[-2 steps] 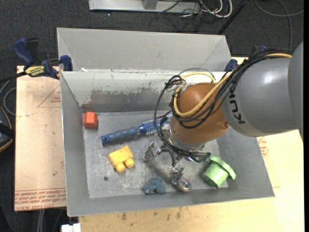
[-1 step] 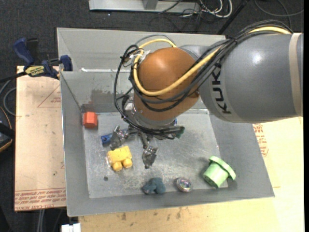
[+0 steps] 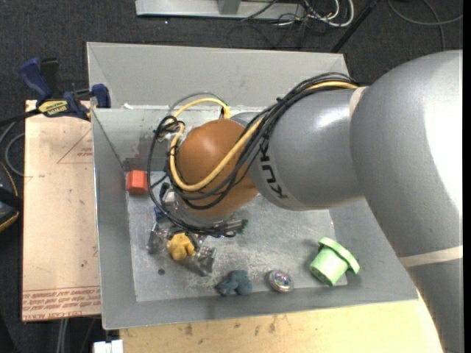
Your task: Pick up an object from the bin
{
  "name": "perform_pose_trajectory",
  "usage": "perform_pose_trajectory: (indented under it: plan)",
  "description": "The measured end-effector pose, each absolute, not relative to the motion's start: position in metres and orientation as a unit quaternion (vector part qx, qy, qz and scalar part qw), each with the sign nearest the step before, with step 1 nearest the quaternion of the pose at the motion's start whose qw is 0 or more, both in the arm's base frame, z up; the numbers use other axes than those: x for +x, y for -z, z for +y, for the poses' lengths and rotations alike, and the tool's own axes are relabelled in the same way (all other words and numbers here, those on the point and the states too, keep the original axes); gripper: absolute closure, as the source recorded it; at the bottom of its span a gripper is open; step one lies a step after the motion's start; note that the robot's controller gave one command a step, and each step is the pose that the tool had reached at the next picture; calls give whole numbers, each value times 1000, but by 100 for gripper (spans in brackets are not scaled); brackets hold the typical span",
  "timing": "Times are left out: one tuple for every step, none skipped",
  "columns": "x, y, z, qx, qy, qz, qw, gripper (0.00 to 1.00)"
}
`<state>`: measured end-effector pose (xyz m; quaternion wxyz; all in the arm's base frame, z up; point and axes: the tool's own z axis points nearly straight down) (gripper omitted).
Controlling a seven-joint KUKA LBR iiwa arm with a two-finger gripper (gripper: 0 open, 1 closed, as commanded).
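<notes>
Closest to the camera looms the grey arm (image 3: 383, 145), coming in from the right and covering much of the bin (image 3: 221, 70); black letters on it read KUKA (image 3: 269, 169), running downward; its wrist wears a rounded orange cover (image 3: 213, 164) looped with yellow and black cables (image 3: 193, 182).

Below the cover the gripper (image 3: 179, 249) reaches the bin floor, its metal fingers (image 3: 155, 240) standing one at each side of a yellow lump (image 3: 180, 246) and clamped on it; the lump is small, rounded and uneven, a warm yellow with a darker patch, and it sits low in the bin's front-left part.

Left of the lump the bin's left wall is near, with a narrow strip of bare floor between; in front of the lump the floor runs a short way to the front edge; right of the lump lies the widest open stretch, speckled grey.

Beyond the lump to the back-left, by the left wall, rests an orange block (image 3: 135, 182); front-right of the lump lies a blue blob (image 3: 234, 283); right of that, farther from the lump, a small shiny disc (image 3: 280, 280); farthest right of the lump, a pale green spool (image 3: 333, 262) tipped on its side.
</notes>
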<state>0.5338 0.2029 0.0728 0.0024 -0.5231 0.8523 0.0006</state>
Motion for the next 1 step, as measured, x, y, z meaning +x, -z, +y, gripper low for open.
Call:
perform_pose_trajectory:
  plan:
    - [568,-93,149,-637,1,771,2,0]
